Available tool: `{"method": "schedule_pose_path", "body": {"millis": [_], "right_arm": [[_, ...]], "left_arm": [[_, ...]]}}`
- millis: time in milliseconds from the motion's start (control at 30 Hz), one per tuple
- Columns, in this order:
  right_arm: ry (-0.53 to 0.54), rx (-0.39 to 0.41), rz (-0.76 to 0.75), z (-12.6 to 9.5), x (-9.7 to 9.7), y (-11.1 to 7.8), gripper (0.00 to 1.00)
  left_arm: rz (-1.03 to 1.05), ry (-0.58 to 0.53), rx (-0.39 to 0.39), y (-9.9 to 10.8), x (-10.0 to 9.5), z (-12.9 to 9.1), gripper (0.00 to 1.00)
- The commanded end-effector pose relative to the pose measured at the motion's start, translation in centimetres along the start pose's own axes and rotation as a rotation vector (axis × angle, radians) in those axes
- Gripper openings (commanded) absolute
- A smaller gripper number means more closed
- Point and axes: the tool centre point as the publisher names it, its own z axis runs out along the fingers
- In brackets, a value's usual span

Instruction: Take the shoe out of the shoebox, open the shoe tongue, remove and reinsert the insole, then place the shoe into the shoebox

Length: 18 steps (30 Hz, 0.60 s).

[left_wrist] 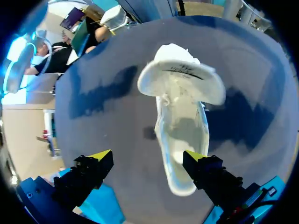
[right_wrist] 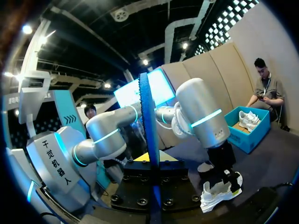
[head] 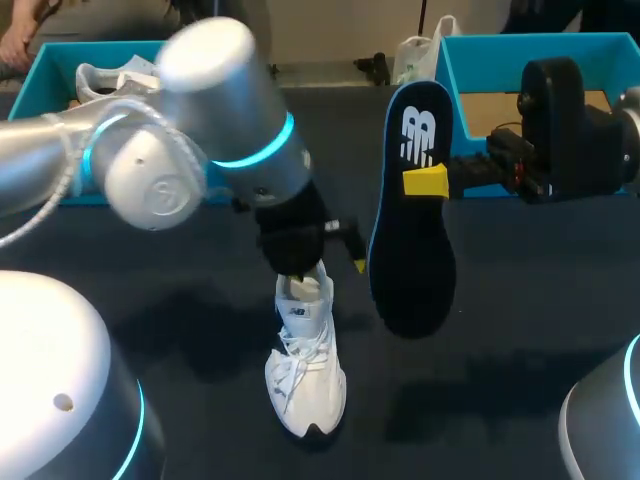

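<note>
**White shoe [head: 305,385], black insole [head: 412,250]**

The shoe is mostly white. Right of it, the insole is black, blue-edged, white-marked; the right gripper [head: 422,181] there is yellow-tipped. Behind the shoe, the shoebox [head: 540,42] is teal, the table [head: 530,330] dark.

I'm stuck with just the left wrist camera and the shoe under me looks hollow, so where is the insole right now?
Observer: The right claw holds the insole in the air beside the shoe, not touching it.
Operator: How is it hanging?
Observer: Roughly upright, printed face toward the head camera, gripped above its middle.
Operator: Which shoebox could take the shoe afterwards?
Observer: The right shoebox shows bare cardboard where it is visible. The left shoebox already holds a second white shoe.
</note>
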Motion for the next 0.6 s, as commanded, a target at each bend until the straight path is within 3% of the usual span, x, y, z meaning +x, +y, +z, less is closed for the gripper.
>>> {"method": "schedule_pose_path", "body": {"millis": [33,200,300,600], "right_arm": [[0.0,0.001,0.001,0.3,-0.2,0.1,0.0],[0.0,0.001,0.001,0.3,-0.2,0.1,0.0],[0.0,0.001,0.001,0.3,-0.2,0.1,0.0],[0.0,0.001,0.001,0.3,-0.2,0.1,0.0]], "left_arm": [[0.018,-0.273,-0.022,-0.9,2.2,-5.9,1.0],[0.056,-0.416,-0.021,-0.7,1.4,-8.9,1.0],[0.076,-0.56,-0.017,-0.5,1.3,-10.7,1.0],[0.076,-0.56,-0.017,-0.5,1.3,-10.7,1.0]]}}
